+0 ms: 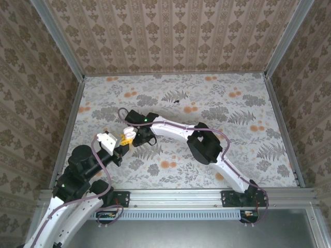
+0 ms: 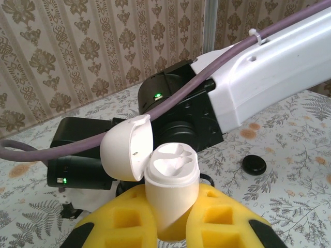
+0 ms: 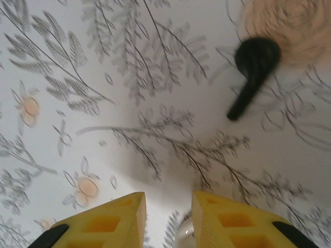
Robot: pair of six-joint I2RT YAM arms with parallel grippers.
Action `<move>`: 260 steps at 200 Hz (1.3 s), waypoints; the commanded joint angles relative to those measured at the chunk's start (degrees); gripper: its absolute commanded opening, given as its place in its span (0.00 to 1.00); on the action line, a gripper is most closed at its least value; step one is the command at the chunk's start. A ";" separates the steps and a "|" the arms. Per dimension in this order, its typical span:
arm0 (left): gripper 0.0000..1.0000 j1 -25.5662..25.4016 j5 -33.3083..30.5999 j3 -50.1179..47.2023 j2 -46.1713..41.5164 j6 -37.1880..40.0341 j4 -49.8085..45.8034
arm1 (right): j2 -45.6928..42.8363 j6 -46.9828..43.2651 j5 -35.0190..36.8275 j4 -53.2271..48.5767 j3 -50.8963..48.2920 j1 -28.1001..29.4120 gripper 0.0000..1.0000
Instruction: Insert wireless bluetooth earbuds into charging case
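Observation:
My left gripper is shut on the white charging case, which stands upright between the yellow pads. Its lid hangs open to the left and both sockets are empty. In the top view the case sits left of centre, with the right gripper right beside it. My right gripper is open above the table, nothing between its fingers; a white earbud on the table shows at their base. A black earbud lies on the cloth ahead of it. A round black disc lies right of the case.
The right arm stretches across just behind the case. A small dark speck lies on the floral cloth further back. Patterned walls close in the table on three sides.

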 commanded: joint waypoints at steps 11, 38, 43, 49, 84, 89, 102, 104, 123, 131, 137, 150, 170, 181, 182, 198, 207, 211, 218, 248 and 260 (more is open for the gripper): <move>0.00 0.29 -0.26 1.15 -0.83 -0.79 0.76 | -5.68 -0.20 5.85 -3.93 -6.84 -0.42 0.30; 0.00 0.29 0.18 0.65 -0.83 -1.39 1.59 | -10.04 2.80 7.13 -2.27 -14.72 -1.99 0.29; 0.00 0.27 0.29 0.51 -0.81 -1.53 1.76 | -10.89 3.59 7.10 -1.84 -16.23 -2.42 0.29; 0.00 0.29 0.32 0.38 -0.75 -1.63 2.08 | -11.84 4.45 7.06 -1.46 -18.14 -2.90 0.29; 0.00 0.29 0.62 -0.12 -0.38 -2.09 3.23 | -18.52 9.44 5.89 1.28 -28.20 -5.46 0.30; 0.00 0.29 0.79 -0.19 -0.23 -2.09 3.37 | -19.40 10.09 5.41 1.48 -29.25 -5.73 0.30; 0.00 0.29 1.05 -0.44 0.28 -2.25 3.85 | -21.75 11.02 4.63 2.23 -31.45 -6.19 0.31; 0.00 0.29 1.10 -0.40 0.37 -2.26 3.88 | -22.00 11.14 4.53 2.32 -31.65 -6.26 0.31; 0.00 0.29 1.71 -0.65 1.38 -2.59 4.89 | -24.41 10.87 4.06 1.94 -31.81 -6.60 0.31; 0.00 0.30 1.98 -0.75 1.80 -2.67 5.20 | -24.79 10.30 3.89 1.50 -31.17 -6.86 0.31; 0.00 0.29 2.11 -0.89 2.11 -2.75 5.53 | -24.97 9.82 3.73 1.29 -30.57 -7.13 0.31; 0.00 0.29 2.42 -0.96 2.60 -2.90 6.04 | -24.64 8.59 3.32 0.68 -29.35 -7.78 0.31; 0.00 0.29 2.72 -1.26 2.99 -3.29 6.44 | -23.22 7.13 2.25 -0.20 -27.50 -9.56 0.29; 0.00 0.31 2.73 -1.44 2.95 -3.55 6.60 | -22.40 6.14 1.55 -0.11 -27.22 -10.33 0.27; 0.00 0.30 2.73 -1.49 2.95 -3.53 6.56 | -22.28 5.99 1.49 -0.10 -27.21 -10.39 0.27; 0.00 0.29 2.73 -1.74 2.95 -3.83 6.54 | -21.16 4.25 0.17 0.00 -26.79 -11.27 0.22; 0.00 0.29 2.73 -1.82 2.97 -3.90 6.60 | -20.48 3.15 -0.83 -0.04 -26.46 -11.62 0.21; 0.00 0.29 2.73 -1.87 2.99 -3.97 6.61 | -20.19 2.72 -1.31 -0.07 -26.30 -11.61 0.19; 0.00 0.29 2.69 -1.95 3.03 -4.00 6.70 | -19.55 1.97 -1.99 -0.21 -26.01 -11.64 0.18; 0.00 0.29 2.55 -2.05 3.26 -4.14 7.27 | -17.40 0.42 -4.36 -0.57 -26.05 -11.60 0.12; 0.00 0.29 2.72 -2.06 3.36 -4.21 7.32 | -16.92 -0.11 -4.55 -0.26 -26.92 -11.72 0.11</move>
